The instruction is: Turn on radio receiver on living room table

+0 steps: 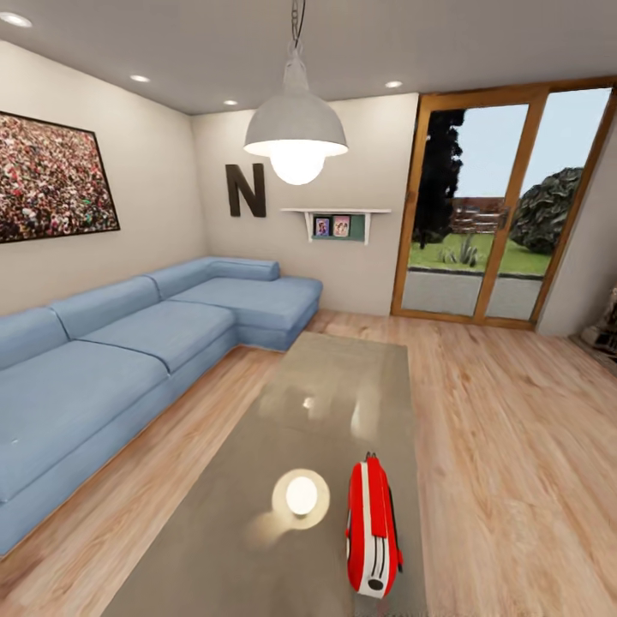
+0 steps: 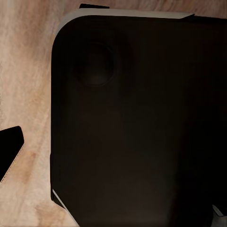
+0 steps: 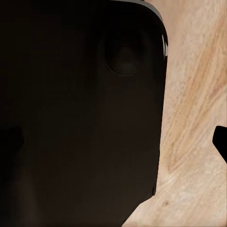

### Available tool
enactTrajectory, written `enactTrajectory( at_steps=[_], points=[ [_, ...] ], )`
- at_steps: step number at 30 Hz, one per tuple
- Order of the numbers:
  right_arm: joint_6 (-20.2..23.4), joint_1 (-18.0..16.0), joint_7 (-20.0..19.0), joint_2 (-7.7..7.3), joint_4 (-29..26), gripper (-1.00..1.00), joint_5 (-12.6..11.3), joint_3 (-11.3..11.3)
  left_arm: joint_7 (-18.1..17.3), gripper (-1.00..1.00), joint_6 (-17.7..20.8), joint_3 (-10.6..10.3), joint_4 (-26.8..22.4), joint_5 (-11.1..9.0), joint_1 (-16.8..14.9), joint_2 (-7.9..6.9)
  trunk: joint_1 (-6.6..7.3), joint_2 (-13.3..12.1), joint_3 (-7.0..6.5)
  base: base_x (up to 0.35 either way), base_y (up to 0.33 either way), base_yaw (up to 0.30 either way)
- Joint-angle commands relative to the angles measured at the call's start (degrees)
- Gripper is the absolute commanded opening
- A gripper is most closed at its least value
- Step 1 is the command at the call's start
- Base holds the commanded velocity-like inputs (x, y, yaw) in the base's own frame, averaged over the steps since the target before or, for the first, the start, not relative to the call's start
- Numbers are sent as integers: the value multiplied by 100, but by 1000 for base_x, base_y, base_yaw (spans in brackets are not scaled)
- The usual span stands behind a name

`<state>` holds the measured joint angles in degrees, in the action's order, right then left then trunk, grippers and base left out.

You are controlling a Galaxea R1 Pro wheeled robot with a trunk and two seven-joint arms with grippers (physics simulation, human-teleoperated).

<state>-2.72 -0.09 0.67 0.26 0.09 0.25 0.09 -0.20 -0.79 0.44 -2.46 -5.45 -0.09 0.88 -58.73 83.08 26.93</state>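
Radio receiver standing edge-on near table near-right edge, long axis running toward glass doors. Right arm judged nearer. Pincer states: cannot tell.

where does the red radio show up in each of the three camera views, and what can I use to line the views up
Head view: the radio receiver stands on the near end of the table, toward its right edge.
Left wrist view: not in this picture; a dark rounded panel over the floor.
Right wrist view: not in this picture; a similar dark panel.
Shared landmark: the light wood plank floor.
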Motion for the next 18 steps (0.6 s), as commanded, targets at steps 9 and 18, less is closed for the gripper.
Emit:
enactTrajectory(
  at_steps=[9,18],
  points=[
    [0,0,1,0,0,100,-1,-1,0,100,0,0,0,0,0,0,0,0,0,0,0,-286],
    [0,0,-5,0,0,100,1,-1,0,100,0,0,0,0,0,0,0,0,0,0,0,-287]
  ],
)
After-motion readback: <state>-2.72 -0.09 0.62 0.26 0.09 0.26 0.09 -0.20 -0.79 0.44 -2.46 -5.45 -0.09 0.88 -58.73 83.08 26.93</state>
